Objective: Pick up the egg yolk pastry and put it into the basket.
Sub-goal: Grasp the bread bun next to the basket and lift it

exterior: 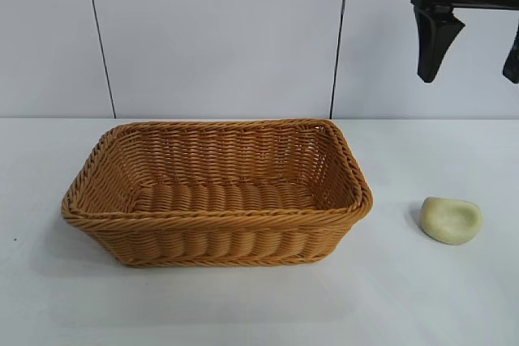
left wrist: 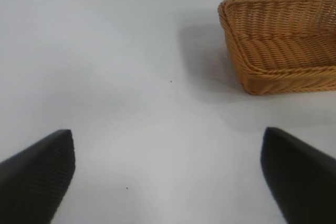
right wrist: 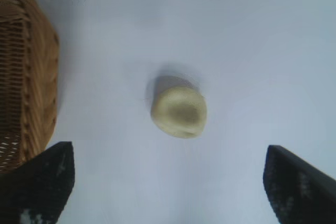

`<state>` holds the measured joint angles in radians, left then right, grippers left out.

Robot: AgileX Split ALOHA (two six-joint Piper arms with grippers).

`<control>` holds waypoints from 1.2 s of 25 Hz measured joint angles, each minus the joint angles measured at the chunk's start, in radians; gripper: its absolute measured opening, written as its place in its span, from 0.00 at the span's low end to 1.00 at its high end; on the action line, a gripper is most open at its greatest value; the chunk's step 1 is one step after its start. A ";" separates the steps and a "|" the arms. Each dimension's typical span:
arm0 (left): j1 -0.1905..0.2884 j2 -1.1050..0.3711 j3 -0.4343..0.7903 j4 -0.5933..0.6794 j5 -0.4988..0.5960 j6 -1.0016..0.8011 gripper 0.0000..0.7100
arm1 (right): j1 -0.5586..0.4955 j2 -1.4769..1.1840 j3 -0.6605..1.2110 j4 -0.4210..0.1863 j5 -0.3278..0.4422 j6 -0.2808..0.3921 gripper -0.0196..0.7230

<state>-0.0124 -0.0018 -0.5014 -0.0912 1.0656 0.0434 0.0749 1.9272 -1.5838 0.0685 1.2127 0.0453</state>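
Black fingers [exterior: 439, 42] of the right gripper [exterior: 474, 58] stand spread wide and hold nothing, hanging high above the egg yolk pastry [exterior: 451, 219], which in the right wrist view lies between them but well below. That pale lump rests on the white table [exterior: 243, 305], dent upward, just beside the basket [exterior: 97, 192] and outside it. Inside the golden wicker basket nothing shows but its woven floor. Off to the side, the left gripper [left wrist: 168, 177] is likewise splayed wide over bare table.
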 joint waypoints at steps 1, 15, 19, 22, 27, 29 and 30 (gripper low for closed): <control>0.000 0.000 0.000 0.000 0.000 0.000 0.98 | 0.000 0.018 0.000 0.001 0.000 0.000 0.96; 0.000 -0.002 0.000 0.000 0.000 0.000 0.98 | 0.000 0.290 0.012 0.001 -0.027 0.013 0.96; 0.000 -0.002 0.000 0.000 0.000 0.000 0.98 | 0.000 0.318 0.012 0.001 -0.042 0.030 0.96; 0.000 -0.002 0.000 0.000 0.000 0.000 0.98 | 0.000 0.324 0.012 0.001 -0.050 0.035 0.96; 0.000 -0.002 0.000 0.000 0.000 0.000 0.98 | 0.000 0.326 0.012 0.001 -0.048 0.035 0.75; 0.000 -0.002 0.000 0.000 0.000 0.000 0.98 | 0.000 0.326 0.012 0.001 -0.041 0.035 0.57; 0.000 -0.002 0.000 0.000 0.000 0.000 0.98 | 0.000 0.326 0.012 0.001 -0.036 0.035 0.46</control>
<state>-0.0124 -0.0033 -0.5014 -0.0912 1.0656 0.0434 0.0749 2.2533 -1.5723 0.0698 1.1769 0.0800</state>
